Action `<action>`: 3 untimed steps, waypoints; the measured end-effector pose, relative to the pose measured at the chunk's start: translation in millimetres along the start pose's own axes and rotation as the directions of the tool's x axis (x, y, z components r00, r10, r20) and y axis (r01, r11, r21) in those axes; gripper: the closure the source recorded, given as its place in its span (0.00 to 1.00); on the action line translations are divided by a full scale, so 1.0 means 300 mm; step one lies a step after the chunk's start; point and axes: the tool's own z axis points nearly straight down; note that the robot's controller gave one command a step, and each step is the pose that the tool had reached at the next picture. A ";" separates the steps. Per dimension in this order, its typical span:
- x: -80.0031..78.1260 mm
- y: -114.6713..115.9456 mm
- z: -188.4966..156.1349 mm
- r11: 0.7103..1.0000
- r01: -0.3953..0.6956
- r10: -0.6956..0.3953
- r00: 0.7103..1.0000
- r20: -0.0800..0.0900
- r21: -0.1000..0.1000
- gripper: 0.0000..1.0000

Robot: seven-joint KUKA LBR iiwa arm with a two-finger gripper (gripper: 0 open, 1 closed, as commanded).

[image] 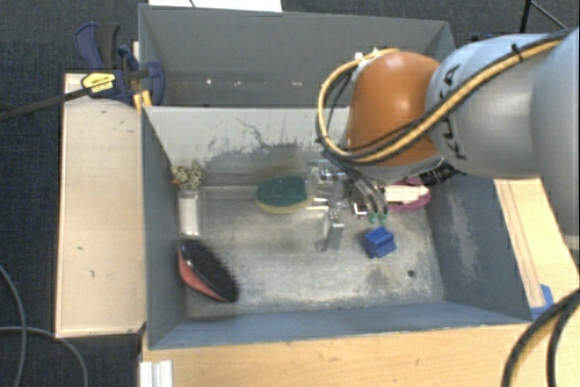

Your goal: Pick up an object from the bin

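A black and red oval thing [207,271] is seen closest, in the front left corner of the bin [317,322]. Just behind it, by the left wall, a small white tube [188,211] is found, with a speckled bit at its far end. Further right, near the back, a round sponge [282,193] is laid flat, green on top and yellow below. Right of the sponge, the gripper [330,234] is held low over bare floor, and nothing is seen held in it. Whether it is open or closed cannot be told. Just beside it on the right, a little blue block [378,242] is found. Behind the block, a pink and white thing [410,195] is partly hidden under the arm. The sponge and the block are closest to the gripper. The sponge is likely soft and light and would be squashed when squeezed, so it is best taken across its middle. The block is likely hard and light and could be pushed away by a bump, so it is best taken by two flat sides.
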 end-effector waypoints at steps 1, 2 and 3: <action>-0.091 0.093 0.177 0.907 -0.420 0.420 0.907 0.012 0.001 0.00; -0.087 0.101 0.178 0.909 -0.417 0.417 0.909 0.007 0.000 1.00; -0.066 0.193 -0.096 0.920 -0.392 0.392 0.920 0.002 -0.003 1.00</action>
